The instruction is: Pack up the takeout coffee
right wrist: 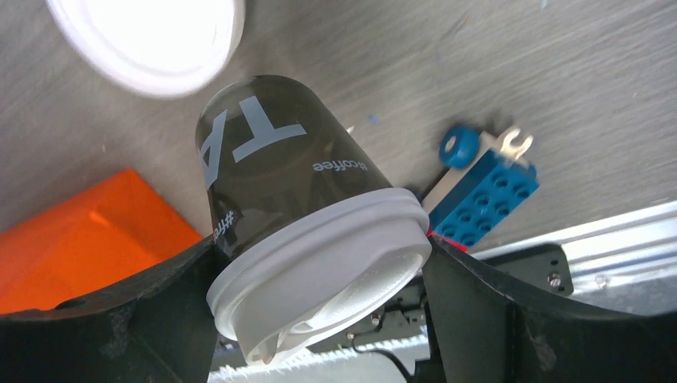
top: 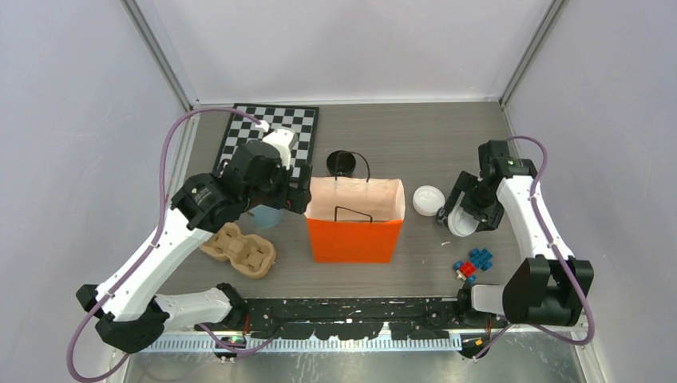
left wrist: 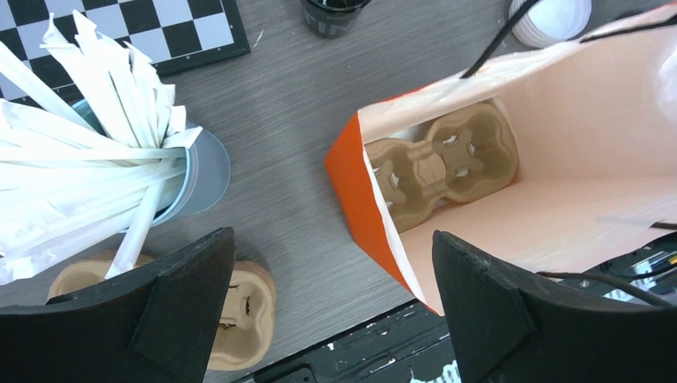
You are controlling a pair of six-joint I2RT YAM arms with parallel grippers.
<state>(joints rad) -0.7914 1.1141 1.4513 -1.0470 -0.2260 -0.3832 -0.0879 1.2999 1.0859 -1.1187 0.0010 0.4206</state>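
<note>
Cup (right wrist: 279, 167): glossy black, tapered, pale print; round white plastic lid (right wrist: 319, 263).
Right fingers (right wrist: 511, 319): clasping the lid's rim.
Left fingers (left wrist: 160, 319): wide, empty.

Lidded black cup (right wrist: 287, 183) held tilted between jaws; uncapped cup (top: 342, 163) behind bag (top: 355, 239).

An orange paper bag (top: 354, 239) holds a cardboard carrier (left wrist: 443, 163), with a second carrier (top: 239, 249) and a stick-filled light-blue cup (left wrist: 209, 169) to its left, toy bricks (top: 475, 263) to its right and a checkerboard (top: 299, 124) behind it.
</note>
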